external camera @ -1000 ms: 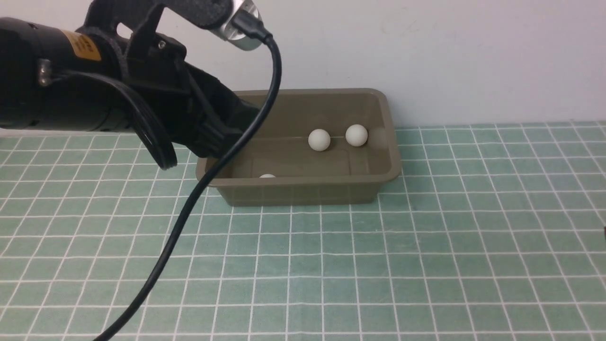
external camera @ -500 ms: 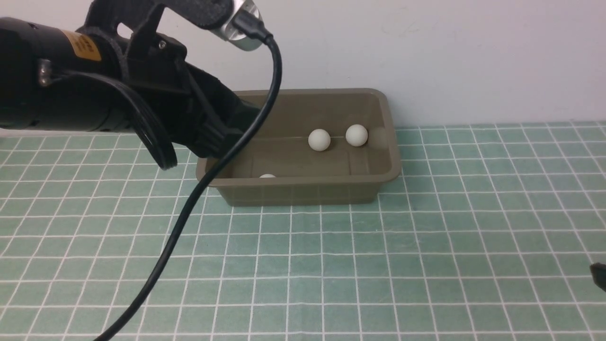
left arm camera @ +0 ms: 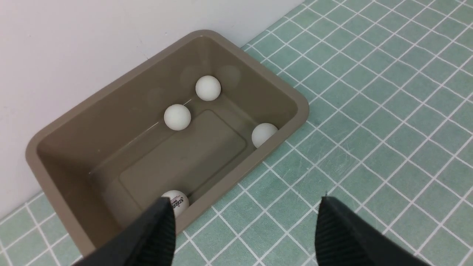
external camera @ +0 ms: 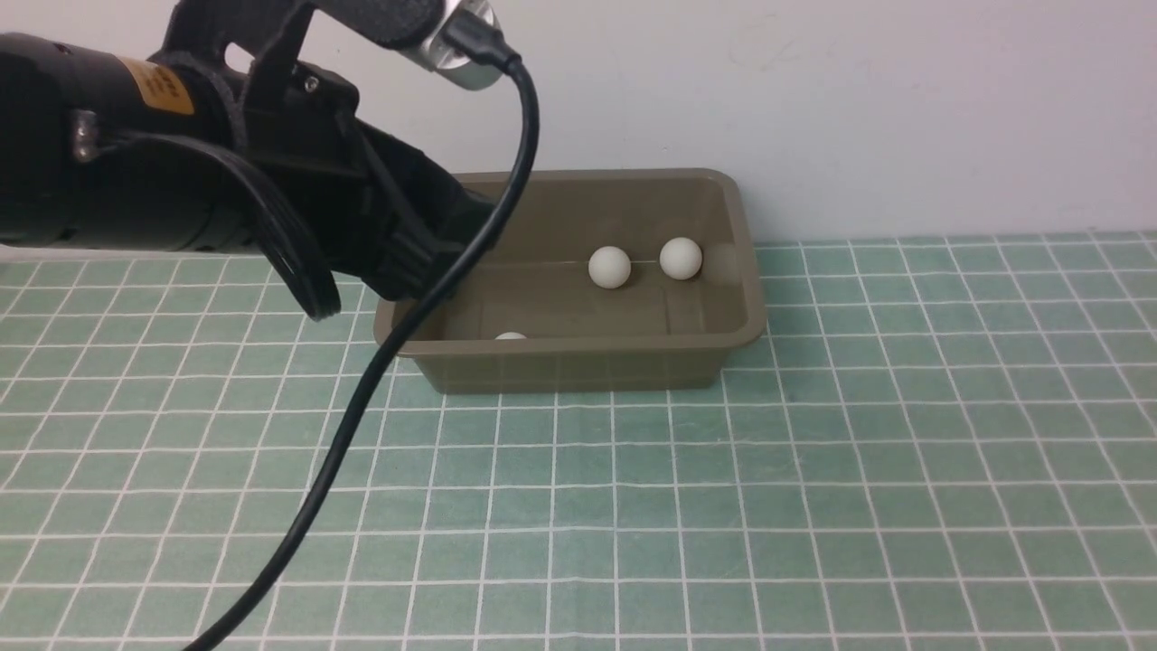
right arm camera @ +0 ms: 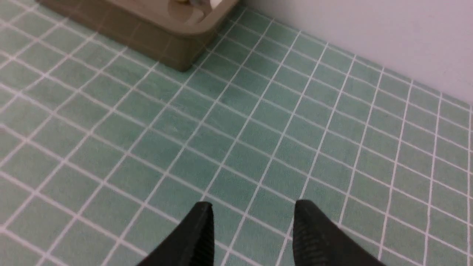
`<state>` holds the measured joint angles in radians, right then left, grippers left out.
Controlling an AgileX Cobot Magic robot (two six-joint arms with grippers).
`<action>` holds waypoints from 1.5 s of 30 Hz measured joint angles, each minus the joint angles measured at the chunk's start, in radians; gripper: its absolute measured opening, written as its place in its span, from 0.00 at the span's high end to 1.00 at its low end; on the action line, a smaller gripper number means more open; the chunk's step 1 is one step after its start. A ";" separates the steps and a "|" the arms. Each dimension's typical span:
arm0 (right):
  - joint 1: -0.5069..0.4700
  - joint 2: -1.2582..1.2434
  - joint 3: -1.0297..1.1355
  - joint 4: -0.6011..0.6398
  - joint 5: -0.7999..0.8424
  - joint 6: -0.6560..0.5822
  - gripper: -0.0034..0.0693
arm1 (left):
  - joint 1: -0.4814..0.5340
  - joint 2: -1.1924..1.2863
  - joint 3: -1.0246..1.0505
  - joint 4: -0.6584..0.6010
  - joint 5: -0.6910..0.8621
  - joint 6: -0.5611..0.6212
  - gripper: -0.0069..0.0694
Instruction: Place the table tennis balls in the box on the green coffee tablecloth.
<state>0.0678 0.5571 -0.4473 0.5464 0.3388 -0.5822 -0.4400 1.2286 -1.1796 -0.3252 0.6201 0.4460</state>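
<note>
Four small white plastic balls (left arm camera: 177,116) lie in your olive-brown plastic tub (left arm camera: 292,99). Left gripper (left arm camera: 244,229) spread empty; right gripper (right arm camera: 251,229) half open, empty. No ball visible on teal gridded cloth (external camera: 813,470).

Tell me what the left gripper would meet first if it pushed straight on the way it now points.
Probably the box's near rim. The open, empty left gripper straddles it, one finger over the logo ball inside, the other over the tablecloth outside. Depth is uncertain.

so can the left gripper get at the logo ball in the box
Probably yes: the left gripper hangs open high up and short of the box, and the logo ball lies uncovered, though tight against the near wall.
</note>
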 joint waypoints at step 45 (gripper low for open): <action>0.000 0.000 0.006 0.004 -0.004 0.002 0.56 | 0.531 -0.514 0.450 -0.042 0.031 -0.004 0.31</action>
<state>0.0678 0.5571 -0.4413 0.5503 0.3351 -0.5799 0.0909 0.7145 -0.7295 -0.3673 0.6510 0.4422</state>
